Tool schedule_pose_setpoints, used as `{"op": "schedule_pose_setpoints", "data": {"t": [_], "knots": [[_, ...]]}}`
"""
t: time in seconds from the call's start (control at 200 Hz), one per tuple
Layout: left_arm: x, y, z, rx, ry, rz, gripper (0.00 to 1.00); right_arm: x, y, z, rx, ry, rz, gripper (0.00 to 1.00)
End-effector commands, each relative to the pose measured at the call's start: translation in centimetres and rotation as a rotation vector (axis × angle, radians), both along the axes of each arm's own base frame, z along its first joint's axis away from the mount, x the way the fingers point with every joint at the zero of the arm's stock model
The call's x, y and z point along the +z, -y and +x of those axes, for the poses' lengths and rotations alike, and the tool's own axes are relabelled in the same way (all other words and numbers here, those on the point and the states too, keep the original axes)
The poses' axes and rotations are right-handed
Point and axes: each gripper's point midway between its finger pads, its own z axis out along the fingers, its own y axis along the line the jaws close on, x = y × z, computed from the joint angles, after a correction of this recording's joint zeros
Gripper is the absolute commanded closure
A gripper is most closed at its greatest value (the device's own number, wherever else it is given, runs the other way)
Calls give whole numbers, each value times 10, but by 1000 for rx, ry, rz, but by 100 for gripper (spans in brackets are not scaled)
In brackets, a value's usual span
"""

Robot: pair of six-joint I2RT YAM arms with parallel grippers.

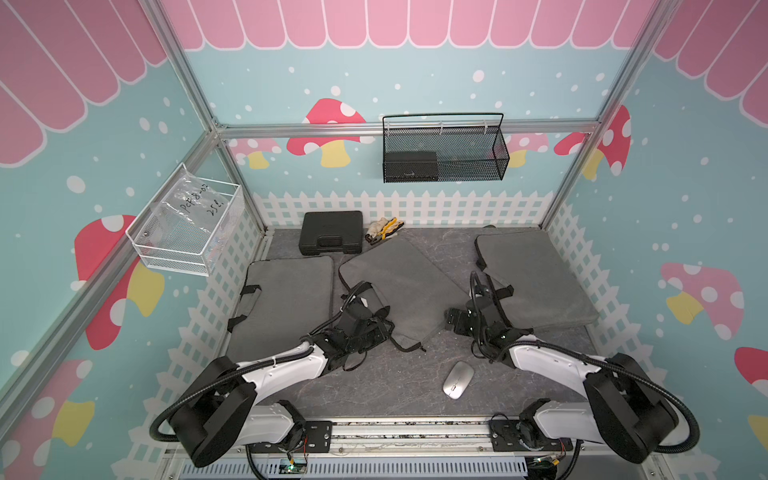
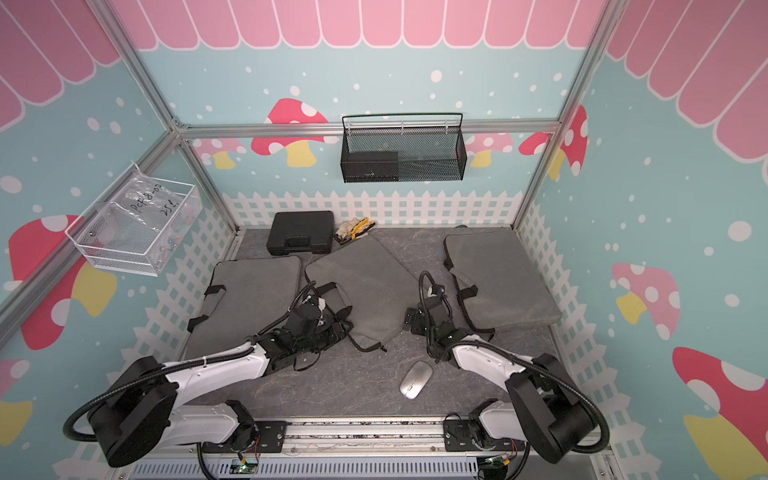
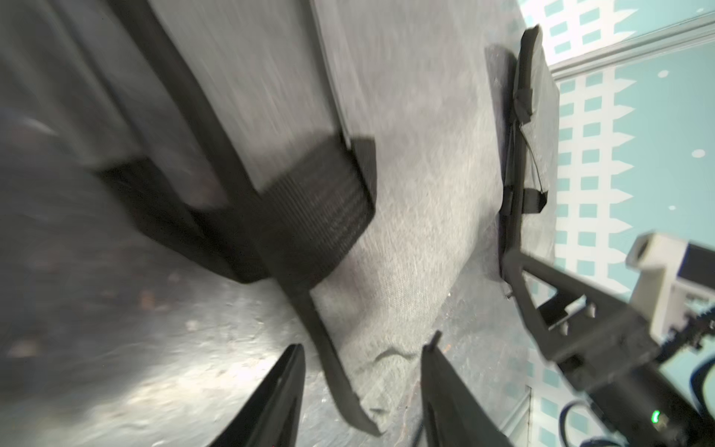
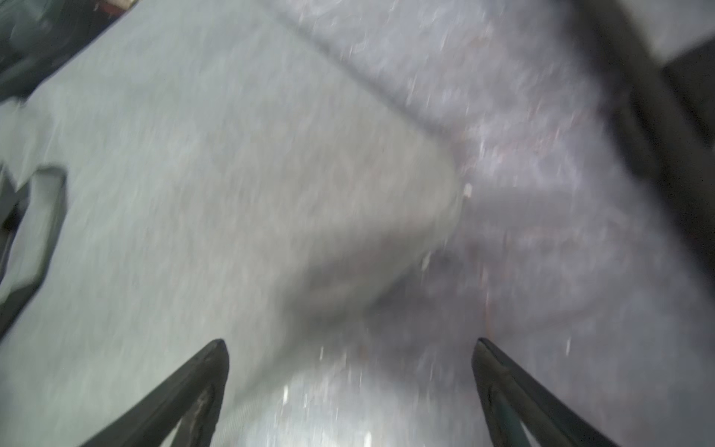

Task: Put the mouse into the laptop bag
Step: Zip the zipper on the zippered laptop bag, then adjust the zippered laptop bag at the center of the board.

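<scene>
The silver mouse (image 1: 458, 380) (image 2: 415, 380) lies on the dark table near the front, apart from both grippers. Three grey laptop bags lie flat: left (image 1: 286, 307), middle (image 1: 399, 282) (image 2: 361, 278) and right (image 1: 536, 282). My left gripper (image 1: 382, 328) (image 3: 361, 348) is open over the middle bag's near corner, and the bag's black edge strip (image 3: 336, 371) runs loose between its fingers. My right gripper (image 1: 453, 320) (image 4: 350, 342) is wide open with nothing in it, low by the same bag's (image 4: 193, 174) right edge. The wrist views are motion-blurred.
A black hard case (image 1: 330, 232) and a glove with pliers (image 1: 384, 230) sit at the back. A black mesh basket (image 1: 444, 149) hangs on the rear wall and a white wire basket (image 1: 187, 224) on the left wall. The bags' black handles (image 3: 321, 201) lie flat.
</scene>
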Motion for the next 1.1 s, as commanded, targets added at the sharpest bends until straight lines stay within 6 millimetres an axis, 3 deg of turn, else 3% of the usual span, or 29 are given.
{"op": "schedule_pose_setpoints", "data": {"t": [0.0,0.11,0.195,0.28,0.32,0.48,0.53,0.55,0.615,0.755,0.84,1.096], "knots": [[-1,-35,-3,74,6,121,36,4,2,37,35,13,-43,1],[16,-45,0,98,46,120,25,2,7,77,13,21,-85,1],[21,-51,3,99,48,141,21,-16,6,106,47,-28,-68,0],[21,-60,7,113,38,158,19,-34,-4,120,115,-79,-31,2],[20,-63,10,117,35,154,19,-53,-12,118,151,-119,-24,3],[16,-66,27,113,18,142,17,-64,-29,94,226,-162,12,8],[13,-65,33,103,14,148,17,-67,-33,81,240,-178,10,9],[12,-64,35,97,12,149,17,-56,-36,78,247,-152,13,9],[9,-65,43,98,3,162,17,-53,-42,59,258,-148,-8,9],[7,-65,58,95,-6,179,17,-66,-64,17,316,-192,-24,11],[12,-65,63,87,1,194,17,-70,-66,-2,307,-199,-45,12],[18,-71,67,112,19,225,16,-64,-78,-31,359,-179,-3,8]]}}
